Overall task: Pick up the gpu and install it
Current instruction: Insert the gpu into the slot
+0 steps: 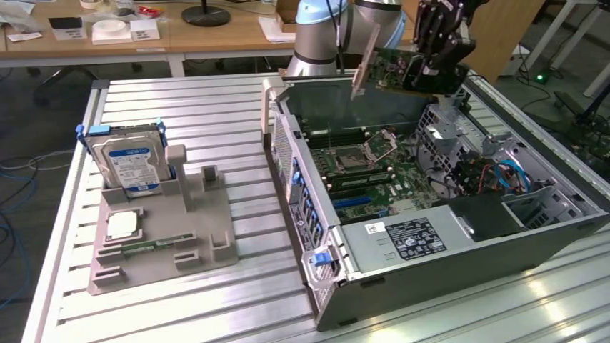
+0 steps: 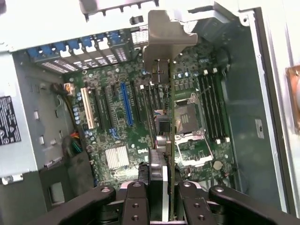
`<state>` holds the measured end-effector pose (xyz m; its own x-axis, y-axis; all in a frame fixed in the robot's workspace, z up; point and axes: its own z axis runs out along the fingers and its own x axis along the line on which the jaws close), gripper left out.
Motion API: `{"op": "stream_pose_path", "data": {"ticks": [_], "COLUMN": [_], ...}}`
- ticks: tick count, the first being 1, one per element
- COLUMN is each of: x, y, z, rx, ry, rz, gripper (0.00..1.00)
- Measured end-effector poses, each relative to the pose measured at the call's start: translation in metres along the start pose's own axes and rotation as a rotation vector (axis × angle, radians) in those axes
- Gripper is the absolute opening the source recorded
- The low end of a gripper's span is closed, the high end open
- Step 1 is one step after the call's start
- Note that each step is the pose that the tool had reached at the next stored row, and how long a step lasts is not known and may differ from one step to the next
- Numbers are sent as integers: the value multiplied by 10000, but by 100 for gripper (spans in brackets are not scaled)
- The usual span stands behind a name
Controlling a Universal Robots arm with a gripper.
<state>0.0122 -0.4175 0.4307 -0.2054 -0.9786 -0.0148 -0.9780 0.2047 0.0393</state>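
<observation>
Fingers: you have the gripper (image 2: 161, 197) clenched on the gpu (image 1: 405, 71), one finger on each face of the card, as the wrist view shows
Gpu: one card, held edge-on in the air above the open computer case (image 1: 533, 229), not yet in any slot; its silver bracket (image 1: 361, 75) hangs at the end toward the exterior view's left and points down into the case
Below the card: the motherboard (image 2: 117, 117) lies well under it, with one blue slot (image 2: 125, 104) and one pale slot (image 2: 86, 108) among several dark ones; the bare CPU socket (image 2: 187, 115) sits just beside the card's line
Risk, alignment: you could come down on the wrong slot or on the socket, because the card's lower edge looks nearer the socket than the blue slot
Risk, bracket: the bracket may catch the case wall, since it leads the card down
Risk, grip: a tilted card could bind or slip between the fingers, I judge
Tabletop: the ribbed tabletop (image 1: 191, 100) carries one grey fixture (image 1: 162, 236) holding one hard drive (image 1: 131, 164)
Count: one arm, one gpu, one case, one hard drive
</observation>
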Motion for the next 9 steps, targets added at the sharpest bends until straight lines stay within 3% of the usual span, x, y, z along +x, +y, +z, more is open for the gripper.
{"op": "stream_pose_path", "data": {"ticks": [7,9], "x": [0,4], "y": [-1,-2], "z": [10,14], "rx": [-7,121], "ry": [46,40], "rz": [-1237,-1446], "gripper": [28,28]}}
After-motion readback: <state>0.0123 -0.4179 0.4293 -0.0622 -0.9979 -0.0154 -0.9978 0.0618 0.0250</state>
